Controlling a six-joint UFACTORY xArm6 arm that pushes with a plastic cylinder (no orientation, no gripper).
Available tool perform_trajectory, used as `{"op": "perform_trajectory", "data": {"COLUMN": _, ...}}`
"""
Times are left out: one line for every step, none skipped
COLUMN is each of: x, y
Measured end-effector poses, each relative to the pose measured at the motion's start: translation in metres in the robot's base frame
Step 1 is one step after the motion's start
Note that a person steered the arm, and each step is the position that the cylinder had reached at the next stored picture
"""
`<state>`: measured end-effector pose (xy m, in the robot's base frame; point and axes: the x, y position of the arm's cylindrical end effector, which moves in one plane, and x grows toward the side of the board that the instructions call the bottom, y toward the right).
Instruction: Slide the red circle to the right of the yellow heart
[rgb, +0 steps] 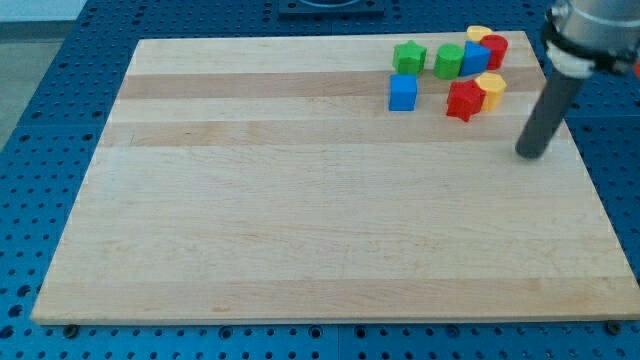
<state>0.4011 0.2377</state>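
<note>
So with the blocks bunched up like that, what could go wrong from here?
1. The red circle sits tight against the yellow heart and a blue block, so a push may drag those along.
2. The cluster lies close to the board's top edge; a shove toward the view's top could send blocks off.
3. My tip stands at the view's right of the cluster, with a yellow block and red star nearest, easily bumped.

Rod's upper part cut off by view's top right. Red circle (496, 50) partly behind second blue block (475, 57), which is itself partly behind a green block (449, 61). Yellow heart (479, 34) mostly hidden, shape barely readable.
</note>
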Motion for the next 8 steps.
{"op": "perform_trajectory", "data": {"x": -0.085, "y": 0.0}}
{"op": "perform_trajectory", "data": {"x": -0.159, "y": 0.0}}
{"op": "perform_trajectory", "data": {"x": -0.185, "y": 0.002}}
{"op": "perform_trajectory", "data": {"x": -0.18, "y": 0.02}}
{"op": "perform_trajectory", "data": {"x": -0.171, "y": 0.043}}
{"op": "perform_trajectory", "data": {"x": -0.206, "y": 0.069}}
{"op": "perform_trajectory", "data": {"x": -0.206, "y": 0.069}}
{"op": "perform_trajectory", "data": {"x": -0.21, "y": 0.067}}
